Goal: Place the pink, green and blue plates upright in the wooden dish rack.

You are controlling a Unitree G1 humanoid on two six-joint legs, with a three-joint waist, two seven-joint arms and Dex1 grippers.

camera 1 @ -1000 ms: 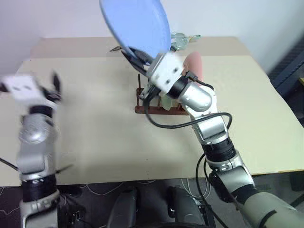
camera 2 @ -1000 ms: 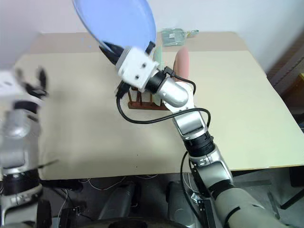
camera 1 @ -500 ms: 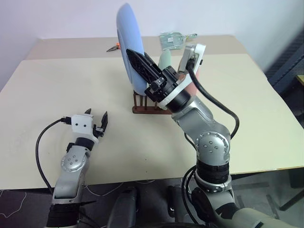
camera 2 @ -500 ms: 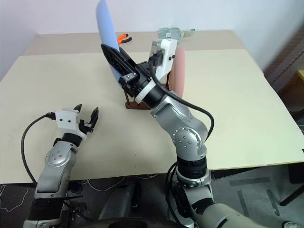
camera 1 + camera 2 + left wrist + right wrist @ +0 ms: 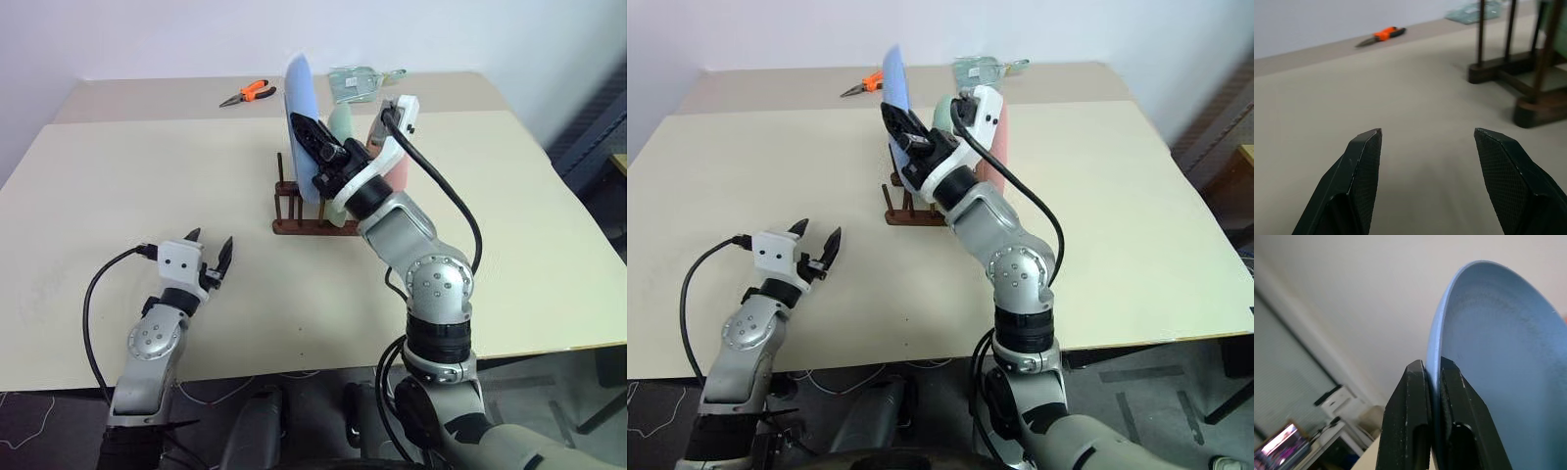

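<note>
While the right gripper (image 5: 1432,377) clamps the rim of the blue plate (image 5: 301,122) between its two black fingers, the plate stands on edge over the left end of the wooden dish rack (image 5: 294,220), its lower part down among the thin pegs; whether it rests on the base cannot be told. To the right of it in the same rack, the green plate (image 5: 340,122) stands upright, and the pink plate (image 5: 997,147) stands upright beyond that, partly covered by the right wrist. The rack sits near the middle of the beige table (image 5: 147,196). The left gripper (image 5: 210,253) hovers low over the table, well apart from the rack on its left side, with its fingers spread wide and nothing between them. Orange-handled pliers (image 5: 247,94) lie at the far edge of the table, and a clear packet (image 5: 358,81) lies beyond the rack.
</note>
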